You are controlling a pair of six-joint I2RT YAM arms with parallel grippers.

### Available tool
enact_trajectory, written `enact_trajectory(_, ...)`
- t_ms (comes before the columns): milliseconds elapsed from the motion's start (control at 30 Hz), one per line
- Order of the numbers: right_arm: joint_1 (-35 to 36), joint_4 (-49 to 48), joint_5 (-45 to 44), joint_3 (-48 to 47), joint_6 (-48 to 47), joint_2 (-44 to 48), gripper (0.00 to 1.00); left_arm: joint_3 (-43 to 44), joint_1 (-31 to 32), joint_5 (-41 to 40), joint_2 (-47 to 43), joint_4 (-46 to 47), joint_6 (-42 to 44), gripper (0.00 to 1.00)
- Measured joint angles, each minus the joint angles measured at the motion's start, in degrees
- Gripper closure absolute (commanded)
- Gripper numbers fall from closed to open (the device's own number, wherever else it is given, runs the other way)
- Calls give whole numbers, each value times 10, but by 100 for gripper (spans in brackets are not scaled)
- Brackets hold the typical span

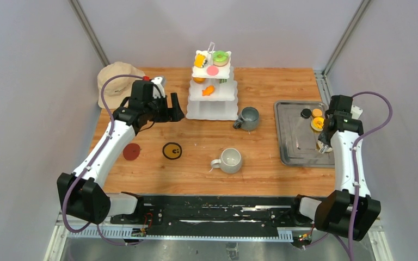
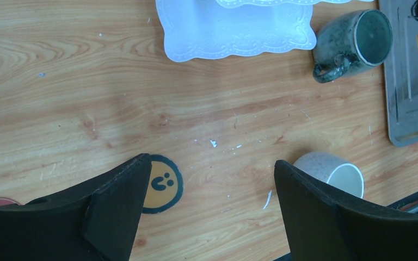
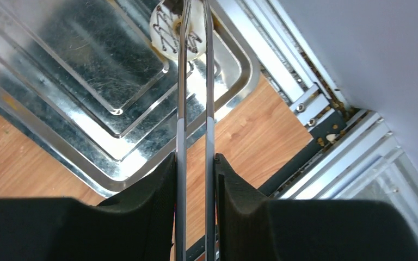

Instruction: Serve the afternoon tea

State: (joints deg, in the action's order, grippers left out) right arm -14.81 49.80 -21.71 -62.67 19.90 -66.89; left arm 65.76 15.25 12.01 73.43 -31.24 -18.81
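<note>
Tongs [image 3: 180,81] sit clamped in the right claw [image 3: 195,160], its jaws narrow on the two steel arms. Just ahead of it their tips straddle a white cake [image 3: 166,27] with brown stripes, at the corner of the tray [image 3: 87,60]. To lift it well, I judge, hold the squeeze steady so the cake cannot slip, rise straight up clear of the tray rim, then carry it level. Well off to that claw's left is the white stand [image 1: 212,111], and near it the left claw [image 2: 212,163] is spread wide and empty.
</note>
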Motion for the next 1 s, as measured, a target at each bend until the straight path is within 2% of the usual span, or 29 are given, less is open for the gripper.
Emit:
enact_trajectory(267, -2, -21, 83, 36, 12, -1, 100, 2, 0, 0, 1, -4, -1, 12)
enact_trajectory(533, 20, 3, 203, 50, 35, 65, 99, 2, 0, 0, 4, -5, -1, 12)
enact_trajectory(733, 27, 25, 178, 48, 44, 136, 99, 2, 0, 0, 5, -3, -1, 12)
enact_trajectory(900, 27, 21, 156, 40, 45, 144, 100, 1, 0, 2, 5, -1, -1, 12)
enact_trajectory(1000, 27, 19, 156, 40, 45, 129, 91, -2, 0, 2, 4, 0, -1, 12)
